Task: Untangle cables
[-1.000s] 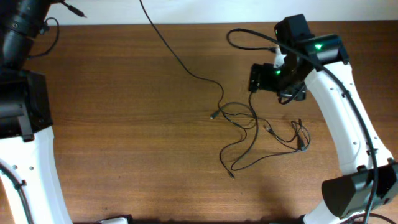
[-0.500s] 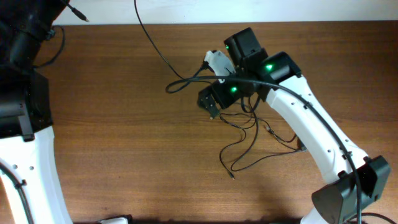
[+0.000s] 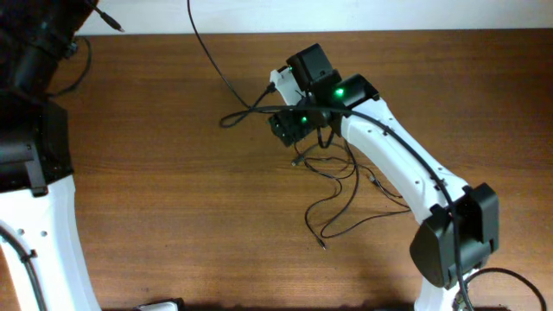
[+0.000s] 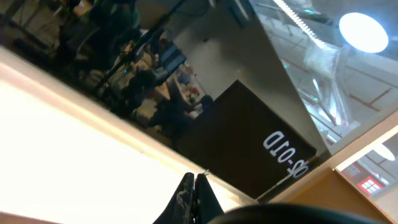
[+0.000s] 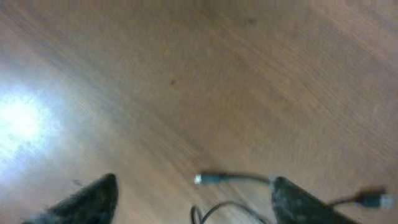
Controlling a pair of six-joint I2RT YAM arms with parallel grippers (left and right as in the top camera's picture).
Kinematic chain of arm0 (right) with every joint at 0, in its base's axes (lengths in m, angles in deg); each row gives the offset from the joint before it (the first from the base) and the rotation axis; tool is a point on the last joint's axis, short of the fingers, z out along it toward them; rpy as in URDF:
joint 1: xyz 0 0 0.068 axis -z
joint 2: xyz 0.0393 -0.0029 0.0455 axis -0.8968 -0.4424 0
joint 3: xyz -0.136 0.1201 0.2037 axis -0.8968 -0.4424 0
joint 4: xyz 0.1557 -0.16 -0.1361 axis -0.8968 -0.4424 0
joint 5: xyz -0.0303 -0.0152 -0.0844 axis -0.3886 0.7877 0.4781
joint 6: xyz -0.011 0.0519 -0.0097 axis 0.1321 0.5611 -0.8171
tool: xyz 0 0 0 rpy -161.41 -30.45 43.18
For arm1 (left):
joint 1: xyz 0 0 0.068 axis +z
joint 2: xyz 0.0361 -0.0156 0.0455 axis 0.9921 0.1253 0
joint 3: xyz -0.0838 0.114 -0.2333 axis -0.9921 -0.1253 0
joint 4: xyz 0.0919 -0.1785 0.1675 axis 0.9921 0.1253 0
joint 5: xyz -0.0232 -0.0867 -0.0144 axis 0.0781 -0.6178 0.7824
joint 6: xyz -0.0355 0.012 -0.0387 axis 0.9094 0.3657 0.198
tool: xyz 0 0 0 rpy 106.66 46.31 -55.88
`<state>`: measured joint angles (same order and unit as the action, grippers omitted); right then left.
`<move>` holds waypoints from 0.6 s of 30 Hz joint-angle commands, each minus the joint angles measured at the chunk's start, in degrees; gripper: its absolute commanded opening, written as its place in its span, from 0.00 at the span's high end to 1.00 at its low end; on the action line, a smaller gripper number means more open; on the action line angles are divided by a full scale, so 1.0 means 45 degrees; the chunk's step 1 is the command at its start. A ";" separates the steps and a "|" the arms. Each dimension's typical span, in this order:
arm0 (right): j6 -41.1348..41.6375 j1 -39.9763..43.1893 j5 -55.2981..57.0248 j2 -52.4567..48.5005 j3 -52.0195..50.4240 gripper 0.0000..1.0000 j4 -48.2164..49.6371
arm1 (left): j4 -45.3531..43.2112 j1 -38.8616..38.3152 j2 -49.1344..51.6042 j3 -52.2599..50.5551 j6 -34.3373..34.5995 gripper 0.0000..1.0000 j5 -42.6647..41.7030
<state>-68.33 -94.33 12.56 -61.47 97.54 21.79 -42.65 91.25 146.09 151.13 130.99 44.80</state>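
Note:
The cables (image 3: pixel 339 186) lie in a loose tangle of thin black cords on the wooden table, right of centre. One cord (image 3: pixel 218 62) runs from the tangle up past the table's far edge. My right gripper (image 3: pixel 289 130) hovers over the tangle's upper left end. In the right wrist view it (image 5: pixel 194 180) stands open, with a small plug (image 5: pixel 214 179) and a cord loop (image 5: pixel 227 210) lying between its fingers, touching neither. Another plug (image 5: pixel 372 200) lies at the right edge. My left gripper (image 4: pixel 194 185) points up at the room, fingers pressed together, nothing visible between them.
A plug end (image 3: pixel 321 245) lies near the front of the tangle. A short cord with a plug (image 3: pixel 108 15) hangs by the left arm (image 3: pixel 39 52) at the back left. The right arm's thicker cable (image 3: pixel 238 117) loops left of its wrist.
The right arm swung left from the back right to above the tangle's upper left end, and its fingers have begun to narrow. The left arm has moved down a little.

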 commanded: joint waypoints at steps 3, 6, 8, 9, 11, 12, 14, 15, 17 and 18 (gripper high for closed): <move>0.1146 -0.0107 0.0141 0.0500 0.0520 0.96 0.0141 | 0.0651 0.0053 -0.0219 0.0092 -0.0539 1.00 0.0165; 0.2254 -0.0107 0.0141 0.1345 0.1875 0.96 -0.0185 | 0.1734 0.0053 -0.0219 0.0092 -0.1404 1.00 0.0845; 0.2433 -0.0107 0.0146 0.1831 0.2788 0.96 -0.0359 | 0.2545 0.0053 -0.0219 0.0092 -0.1501 1.00 0.1384; 0.2429 -0.0107 0.0248 0.2055 0.3225 0.96 -0.0457 | 0.2943 0.0053 -0.0219 0.0092 -0.1574 1.00 0.1637; 0.2574 -0.0107 0.1282 0.2521 0.4323 0.96 -0.0792 | 0.3764 0.0053 -0.0219 0.0092 -0.1875 1.00 0.2079; 0.2739 -0.0107 0.1923 0.2701 0.4809 0.96 -0.0947 | 0.4099 0.0053 -0.0219 0.0092 -0.1967 1.00 0.2215; 0.2807 -0.0107 0.3322 0.3191 0.5814 0.96 -0.1064 | 0.4799 0.0053 -0.0219 0.0092 -0.2259 1.00 0.2268; 0.2812 -0.0107 0.3750 0.3371 0.6149 0.96 -0.1049 | 0.4969 0.0053 -0.0219 0.0092 -0.2463 1.00 0.2268; 0.3021 -0.0107 0.4167 0.3570 0.6499 0.96 -0.1059 | 0.5251 0.0053 -0.0219 0.0092 -0.2841 1.00 0.2268; 0.3502 -0.0112 0.4036 0.3730 0.6581 0.96 -0.1078 | 0.5377 0.0053 -0.0219 0.0092 -0.3026 1.00 0.2263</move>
<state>-56.62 -94.33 24.54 -46.59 124.84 17.29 -19.76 91.25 145.98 151.13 122.14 53.55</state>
